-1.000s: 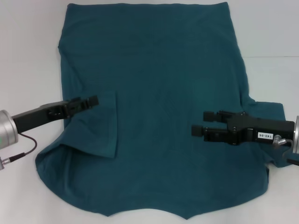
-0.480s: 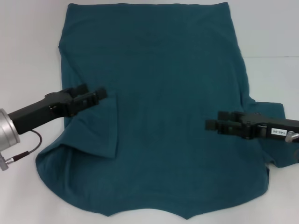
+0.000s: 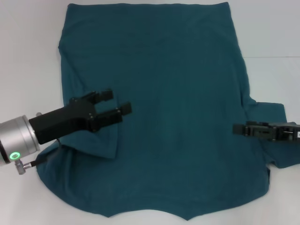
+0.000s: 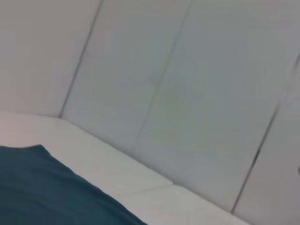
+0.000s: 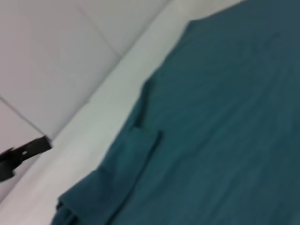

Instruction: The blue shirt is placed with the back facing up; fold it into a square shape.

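Observation:
The blue shirt [image 3: 168, 93] lies spread flat on the white table, plain side up. Its left sleeve [image 3: 96, 140] is folded inward onto the body. Its right sleeve [image 3: 269, 112] still sticks out sideways. My left gripper [image 3: 116, 103] hovers open over the shirt's left side, high above the folded sleeve, holding nothing. My right gripper [image 3: 240, 130] is over the shirt's right side next to the right sleeve and shows edge-on. In the right wrist view the shirt [image 5: 220, 117] and its folded sleeve [image 5: 136, 154] fill most of the picture. The left wrist view catches only a shirt corner [image 4: 42, 187].
The white table [image 3: 28, 56] surrounds the shirt, with bare strips to the left and right. A pale panelled wall [image 4: 178, 84] rises behind the table. The shirt's near hem [image 3: 150, 213] reaches almost to the bottom of the head view.
My left gripper has moved right, farther over the shirt, and now shows spread fingers. My right gripper has drawn back to the right, toward the right sleeve. The shirt has not shifted.

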`<state>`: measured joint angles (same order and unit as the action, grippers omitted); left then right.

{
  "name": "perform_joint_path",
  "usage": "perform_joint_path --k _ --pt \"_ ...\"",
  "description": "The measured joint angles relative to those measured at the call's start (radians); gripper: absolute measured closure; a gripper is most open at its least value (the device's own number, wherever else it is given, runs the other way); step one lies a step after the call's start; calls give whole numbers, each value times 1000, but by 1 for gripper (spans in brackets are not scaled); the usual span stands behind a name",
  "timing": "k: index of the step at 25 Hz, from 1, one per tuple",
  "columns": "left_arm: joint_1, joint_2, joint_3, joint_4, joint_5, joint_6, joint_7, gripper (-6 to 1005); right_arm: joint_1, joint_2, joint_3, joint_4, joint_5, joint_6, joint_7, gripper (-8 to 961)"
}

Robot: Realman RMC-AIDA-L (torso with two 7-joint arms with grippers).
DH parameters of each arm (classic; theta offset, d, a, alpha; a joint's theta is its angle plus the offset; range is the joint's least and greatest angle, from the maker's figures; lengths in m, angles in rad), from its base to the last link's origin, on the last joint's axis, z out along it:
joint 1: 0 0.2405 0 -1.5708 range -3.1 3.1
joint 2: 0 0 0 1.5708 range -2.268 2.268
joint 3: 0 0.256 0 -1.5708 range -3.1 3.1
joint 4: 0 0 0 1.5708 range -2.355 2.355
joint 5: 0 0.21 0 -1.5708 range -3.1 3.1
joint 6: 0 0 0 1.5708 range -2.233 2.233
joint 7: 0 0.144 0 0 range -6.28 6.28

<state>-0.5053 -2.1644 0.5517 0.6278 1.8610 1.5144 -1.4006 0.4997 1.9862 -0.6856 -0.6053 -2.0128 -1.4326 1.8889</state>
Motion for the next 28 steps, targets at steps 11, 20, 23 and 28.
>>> perform_joint_path --k 11,20,23,28 --pt "-4 0 71 -1 64 -8 32 140 -30 -42 40 -2 -43 79 126 57" --pt "-11 0 117 1 122 -59 53 141 -41 -51 75 -5 -46 179 187 56" --pt "-14 0 117 0 123 -61 53 141 -42 -49 76 -5 -46 225 200 71" --pt "-18 1 120 0 129 -71 54 142 -44 -47 72 2 -52 265 210 97"
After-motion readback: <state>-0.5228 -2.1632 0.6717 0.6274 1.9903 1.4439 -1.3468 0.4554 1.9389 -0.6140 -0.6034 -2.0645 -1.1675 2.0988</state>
